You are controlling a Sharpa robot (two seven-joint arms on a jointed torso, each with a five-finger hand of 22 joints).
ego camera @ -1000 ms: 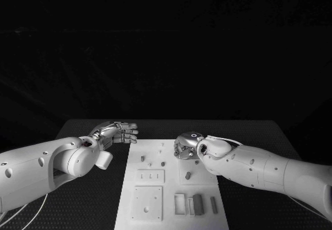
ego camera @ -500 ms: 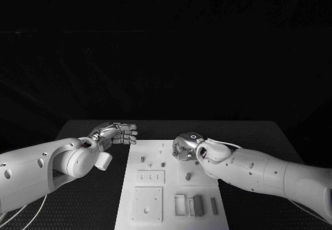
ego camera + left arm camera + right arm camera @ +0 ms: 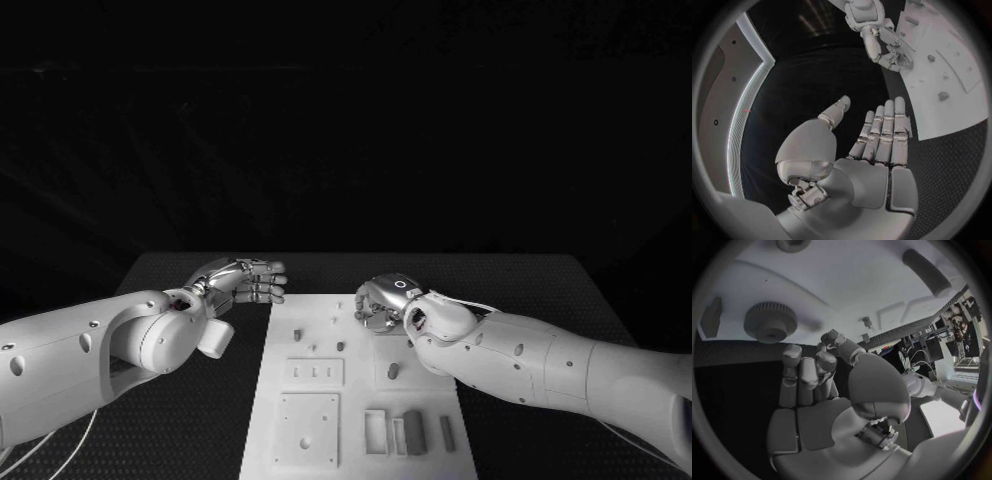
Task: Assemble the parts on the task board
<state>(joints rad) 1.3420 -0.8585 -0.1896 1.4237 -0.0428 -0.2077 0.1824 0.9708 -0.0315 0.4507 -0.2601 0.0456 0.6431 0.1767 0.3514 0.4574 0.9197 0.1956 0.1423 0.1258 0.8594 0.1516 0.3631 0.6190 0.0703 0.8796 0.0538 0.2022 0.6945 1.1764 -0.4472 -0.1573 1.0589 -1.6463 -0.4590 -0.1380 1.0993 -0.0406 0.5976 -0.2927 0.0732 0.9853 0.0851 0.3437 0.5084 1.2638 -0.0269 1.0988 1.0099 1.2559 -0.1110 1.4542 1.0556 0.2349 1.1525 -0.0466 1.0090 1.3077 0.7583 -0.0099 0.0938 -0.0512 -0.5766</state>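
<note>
The white task board [image 3: 353,385] lies in the middle of the black table. Small pegs [image 3: 392,369] stand in it, and grey bars [image 3: 411,428] lie in slots near its front. My right hand [image 3: 382,300] hovers over the board's far end with its fingers pointing down; in the right wrist view the right hand [image 3: 817,390] has a small part between thumb and fingers. Beyond its fingertips lie a toothed gear [image 3: 770,321], a small peg [image 3: 866,321] and a dark cylinder [image 3: 926,271]. My left hand [image 3: 245,278] is held off the board's far left corner, fingers straight and together, holding nothing.
A square plate [image 3: 307,423] and a three-slot block [image 3: 313,369] sit on the board's left half. Black table surface [image 3: 188,400] runs along both sides of the board. The left wrist view shows the right hand [image 3: 889,52] at the board's edge [image 3: 954,100].
My right hand has crept a little to the left and farther across the board's far end. The left hand has stayed almost still.
</note>
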